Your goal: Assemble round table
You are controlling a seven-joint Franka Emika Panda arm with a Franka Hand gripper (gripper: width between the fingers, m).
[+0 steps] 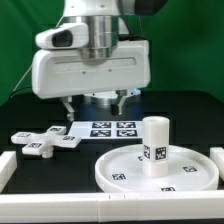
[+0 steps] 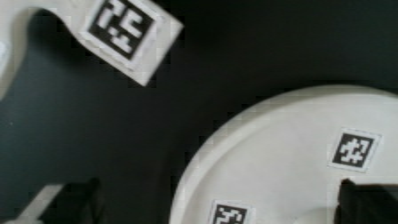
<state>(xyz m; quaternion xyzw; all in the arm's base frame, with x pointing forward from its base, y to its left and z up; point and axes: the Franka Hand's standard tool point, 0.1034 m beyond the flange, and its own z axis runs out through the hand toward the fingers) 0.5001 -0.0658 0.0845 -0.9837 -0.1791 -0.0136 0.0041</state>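
The large round disc (image 1: pixel 128 168) lies on the black table at the exterior view's lower right. The short cylinder leg (image 1: pixel 155 143) stands upright on its middle. The cross-shaped foot piece (image 1: pixel 45 141) lies flat at the exterior view's left, apart from the disc. My gripper (image 1: pixel 95 103) hangs open and empty above the table, over the disc's left edge and in front of the marker board (image 1: pixel 106 128). In the wrist view the disc (image 2: pixel 294 140) curves between my dark fingers (image 2: pixel 71 202). A white tagged piece (image 2: pixel 125 30) beside it looks like an arm of the foot. The leg is out of that view.
Plain white straight bars lie along the exterior view's left edge (image 1: pixel 5 166), front (image 1: pixel 60 209) and right edge (image 1: pixel 218 155). A green backdrop stands behind the black table.
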